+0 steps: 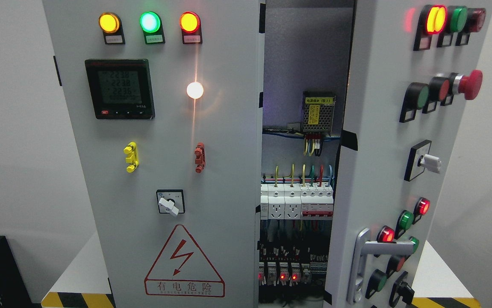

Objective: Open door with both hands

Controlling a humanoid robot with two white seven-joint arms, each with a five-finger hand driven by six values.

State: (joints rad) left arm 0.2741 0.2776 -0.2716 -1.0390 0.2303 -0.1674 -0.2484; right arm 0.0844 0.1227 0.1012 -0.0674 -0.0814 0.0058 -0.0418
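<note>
Cabinet [160,171] fills the view; right door [382,171] swung ajar, left door shut; inside the gap, power supply [318,113] above breakers [297,201] and wiring; silver handle [363,265] low on the right door; meter [119,89] reading 2238, 2238, 2236; warning triangle [184,263] marked 有电危险; no hands visible, so state untold.

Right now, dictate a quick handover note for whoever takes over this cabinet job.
Hands: neither robot hand is in view.
Right door: swung partly open, its silver handle low on the panel, untouched.
Left door: looks closed or nearly so.
Gap between them shows the wiring and breakers inside.
Done: right door partly opened.
Left: probably open the left door and swing the right one wider.
</note>
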